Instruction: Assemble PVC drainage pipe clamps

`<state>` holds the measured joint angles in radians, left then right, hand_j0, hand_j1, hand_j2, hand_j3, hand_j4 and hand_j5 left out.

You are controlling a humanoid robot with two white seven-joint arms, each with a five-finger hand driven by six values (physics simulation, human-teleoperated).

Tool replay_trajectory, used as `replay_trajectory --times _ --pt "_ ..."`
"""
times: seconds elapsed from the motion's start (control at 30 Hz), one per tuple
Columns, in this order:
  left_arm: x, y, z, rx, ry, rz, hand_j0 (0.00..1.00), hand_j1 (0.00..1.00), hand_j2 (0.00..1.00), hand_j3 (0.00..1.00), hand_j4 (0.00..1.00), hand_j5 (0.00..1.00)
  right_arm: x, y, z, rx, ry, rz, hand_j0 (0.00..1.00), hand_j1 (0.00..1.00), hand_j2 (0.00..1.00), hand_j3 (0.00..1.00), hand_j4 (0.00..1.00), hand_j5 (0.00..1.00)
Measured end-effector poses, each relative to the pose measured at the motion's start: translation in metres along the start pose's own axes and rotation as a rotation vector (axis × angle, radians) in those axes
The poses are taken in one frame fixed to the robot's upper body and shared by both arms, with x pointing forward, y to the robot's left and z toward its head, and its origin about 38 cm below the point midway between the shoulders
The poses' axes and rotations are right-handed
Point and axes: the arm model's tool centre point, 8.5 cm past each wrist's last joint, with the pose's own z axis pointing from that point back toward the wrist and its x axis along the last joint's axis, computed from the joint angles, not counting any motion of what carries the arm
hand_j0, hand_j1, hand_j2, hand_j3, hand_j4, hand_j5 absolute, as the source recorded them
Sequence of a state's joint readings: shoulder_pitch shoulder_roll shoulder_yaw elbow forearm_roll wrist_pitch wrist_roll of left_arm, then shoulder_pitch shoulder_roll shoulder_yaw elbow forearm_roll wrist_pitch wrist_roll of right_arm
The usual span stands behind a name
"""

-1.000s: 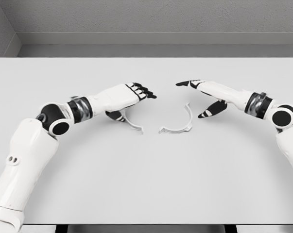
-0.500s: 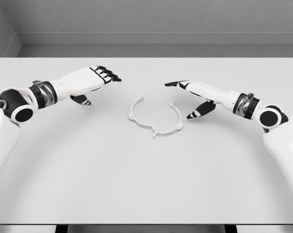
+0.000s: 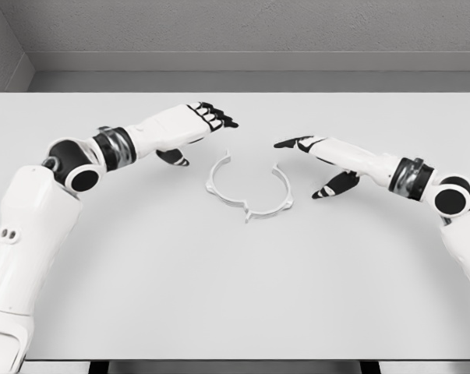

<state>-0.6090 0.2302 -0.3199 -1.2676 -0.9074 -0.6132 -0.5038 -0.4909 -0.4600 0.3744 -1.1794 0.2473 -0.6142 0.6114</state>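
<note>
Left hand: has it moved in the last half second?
Yes. The left hand has swung back right, toward the clamp halves, which lie where they were on the table, joined at the near ends.

We see white clamp halves (image 3: 248, 189) on pale grey table (image 3: 235, 296); white arms w/ black fingertips (image 3: 219, 117); grey wall.
</note>
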Motion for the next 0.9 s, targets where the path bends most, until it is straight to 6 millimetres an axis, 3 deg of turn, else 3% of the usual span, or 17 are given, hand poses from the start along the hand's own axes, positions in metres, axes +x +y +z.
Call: replay_trajectory --times 0.07,0.3,0.6,0.9 --pt "0.007 -0.001 -0.008 -0.001 -0.009 -0.004 1.0 1.0 1.0 1.0 1.0 1.0 0.008 0.009 0.001 0.01 -0.022 0.007 1.0 1.0 1.0 1.0 1.0 1.0" --pt "0.02 -0.005 -0.027 -0.021 -0.031 -0.006 1.0 1.0 1.0 1.0 1.0 1.0 0.03 0.001 -0.003 0.003 -0.078 0.06 1.0 1.0 1.0 1.0 1.0 1.0" --pt "0.004 -0.011 -0.028 -0.056 0.002 0.016 1.0 1.0 1.0 1.0 1.0 1.0 0.038 0.005 -0.011 0.01 -0.102 0.061 1.0 1.0 1.0 1.0 1.0 1.0" --pt "0.002 -0.025 -0.033 -0.091 0.004 0.049 1.0 1.0 1.0 1.0 1.0 1.0 0.045 0.014 -0.028 0.035 -0.13 0.055 1.0 1.0 1.0 1.0 1.0 1.0"
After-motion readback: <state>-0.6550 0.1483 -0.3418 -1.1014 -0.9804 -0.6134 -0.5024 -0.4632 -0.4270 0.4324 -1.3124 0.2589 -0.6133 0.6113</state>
